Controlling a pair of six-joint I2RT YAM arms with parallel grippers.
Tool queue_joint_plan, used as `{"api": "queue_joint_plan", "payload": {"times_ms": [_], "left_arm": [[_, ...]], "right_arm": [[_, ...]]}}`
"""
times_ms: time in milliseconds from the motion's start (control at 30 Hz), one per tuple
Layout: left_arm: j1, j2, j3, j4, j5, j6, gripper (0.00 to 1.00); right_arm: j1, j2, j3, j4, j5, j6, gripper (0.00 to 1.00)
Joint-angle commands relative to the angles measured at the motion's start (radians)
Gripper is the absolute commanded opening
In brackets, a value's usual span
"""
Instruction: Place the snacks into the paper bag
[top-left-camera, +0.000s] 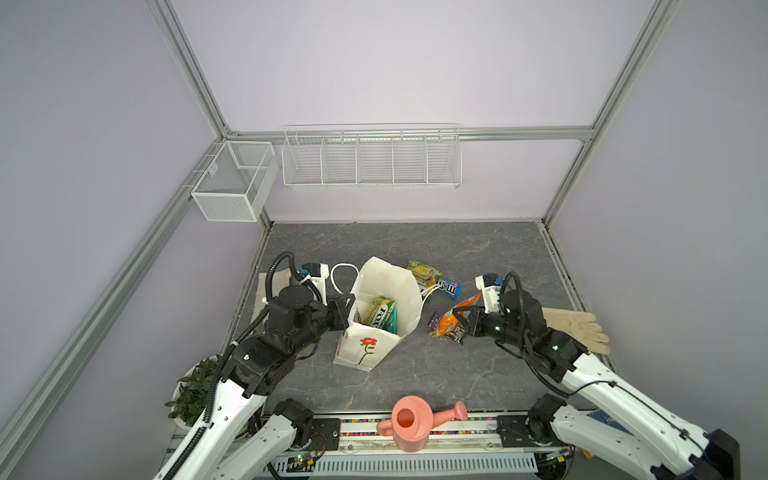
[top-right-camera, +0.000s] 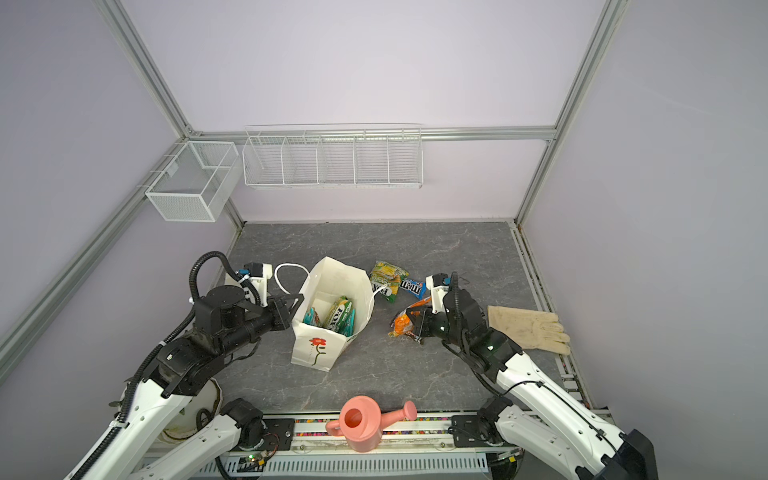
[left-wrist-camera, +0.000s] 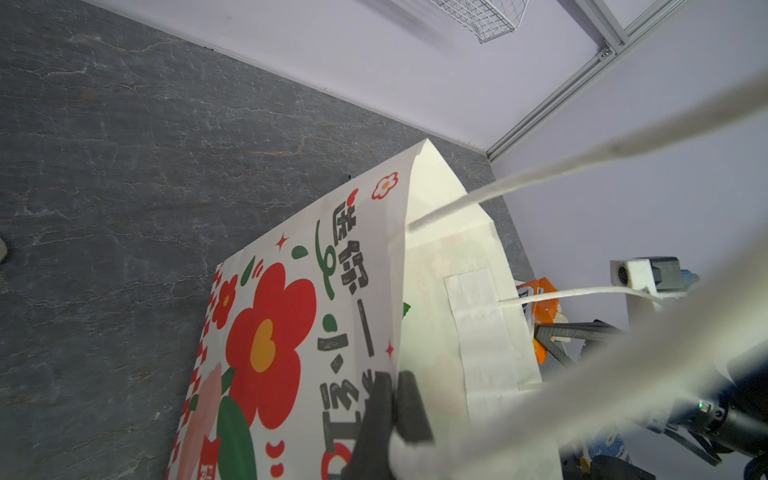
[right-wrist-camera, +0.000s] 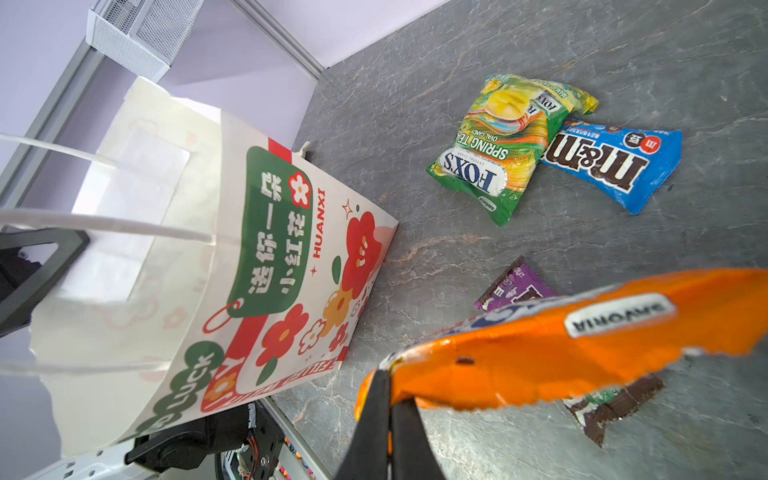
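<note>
Our left hand (left-wrist-camera: 394, 388) pinches the paper bag (top-left-camera: 365, 345) rim; beside it, our right hand (right-wrist-camera: 390, 399) pinches the orange FOX'S bag (right-wrist-camera: 540, 361) over a purple M&M's pack (right-wrist-camera: 513, 286).

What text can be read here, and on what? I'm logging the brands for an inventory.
"FOX'S", "SPRING TEA", "OVAL CANDY": green-yellow packet lying outside the bag.
"m&m's": blue pack.
"SAVORIA": orange packet.
"HUANXI", "LUCK", "送你一朵小红花": paper bag.
"FOX'S": green packet inside the bag.
Purple pack: print too blurred to read.
</note>
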Motion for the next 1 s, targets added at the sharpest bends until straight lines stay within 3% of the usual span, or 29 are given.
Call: {"api": "queue_joint_plan", "payload": {"times_ms": [0,600,967], "left_arm": [[-0.001,-0.024,0.002,0.066,-0.023,0.006,0.00],[-0.002,-0.062,-0.010,0.039,-0.096,-0.004,0.00],[-0.001,-0.080,-0.027,0.033,-0.129,-0.012,0.00]], "right_arm": [[-0.008,-0.040,0.003,0.009,0.010,-0.026,0.06],[-0.012,-0.148,0.041,-0.037,-0.006,-0.061,0.07],[-0.012,-0.160,0.116,-0.057,-0.090,-0.097,0.07]]}}
